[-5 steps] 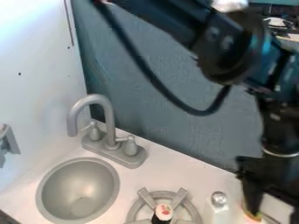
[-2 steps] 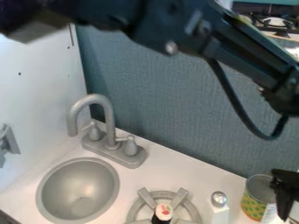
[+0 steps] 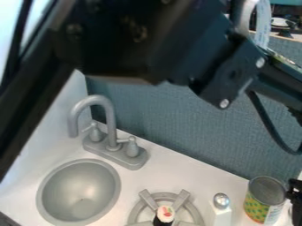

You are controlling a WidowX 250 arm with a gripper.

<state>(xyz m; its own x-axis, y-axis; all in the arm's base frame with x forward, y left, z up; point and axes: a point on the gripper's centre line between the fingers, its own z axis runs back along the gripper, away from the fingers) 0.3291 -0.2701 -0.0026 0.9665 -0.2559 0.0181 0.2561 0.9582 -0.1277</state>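
Observation:
Black gripper (image 3: pixel 294 193) is cut off by the right edge of the camera view, low down, just right of the can. The can (image 3: pixel 263 201), with a yellow-green patterned label and a grey top, stands upright on the counter. To its left is a white shaker-like object (image 3: pixel 221 213) with a round silver top. A small black, white and red piece (image 3: pixel 165 215) rests on the grey stove burner (image 3: pixel 140 207) at the bottom centre.
The grey sink bowl (image 3: pixel 80 192) lies at lower left, with a tall grey faucet (image 3: pixel 110 123) behind it. Dark arm links (image 3: pixel 147 48) cross the upper view in front of the blue wall (image 3: pixel 194 137). The white counter (image 3: pixel 159 170) runs along that wall.
The gripper has moved right, from over the can to the view's right edge, uncovering the can. The arm links now cover more of the upper left.

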